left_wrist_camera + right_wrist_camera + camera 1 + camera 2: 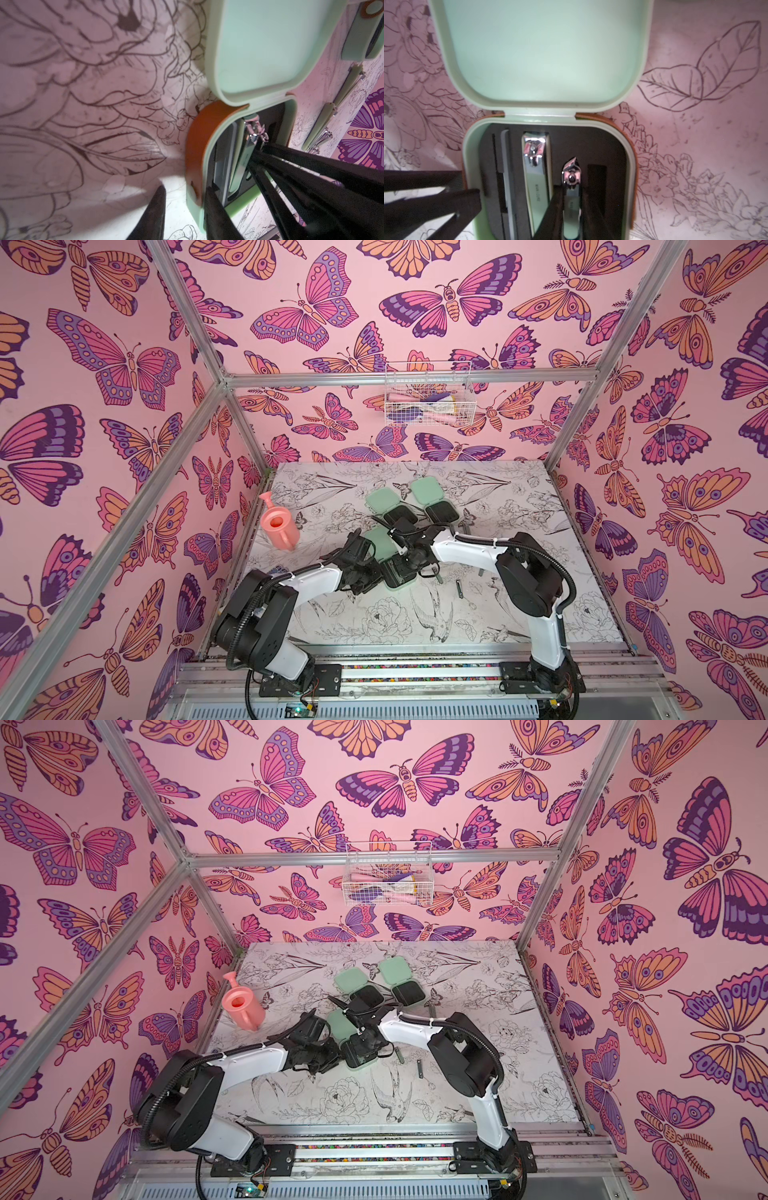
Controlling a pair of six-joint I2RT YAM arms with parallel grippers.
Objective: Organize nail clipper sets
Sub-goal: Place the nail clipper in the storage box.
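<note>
Right gripper (pixel 572 194): reached down into the near case, fingers narrow, one close on each side of the small clipper; firm hold or mere flanking could not be told.
Small clipper (pixel 571 176): sat over the black insert, chrome head toward the hinge.
Large clipper (pixel 536 166): lay in its slot just beside the small clipper, head likewise toward the hinge.
Slim grey tool (pixel 506 166): lay in the insert on the large clipper's other side, nearest the wall that the left gripper straddled.
Left gripper (pixel 186 188): set loosely astride the near case's side wall, one finger outside, one inside the rim.
Near case (pixel 376 542): stood open on the table (pixel 374 614) between the two arms, lid laid flat back, away from the arm bases.
Left far case (pixel 381 498): lay open just behind the near case, black inside up, lid toward the back wall.
Right far case (pixel 424 490): lay open beside it in the same way.
Loose tool (pixel 419 1068): lay on the table near the right arm.
Second loose tool (pixel 400 1055): lay just beside the near case's base.
Watering can (pixel 280 526): pink, stood upright by the table's left edge, apart from the cases.
Wire basket (pixel 428 393): hung on the back wall's rail.
</note>
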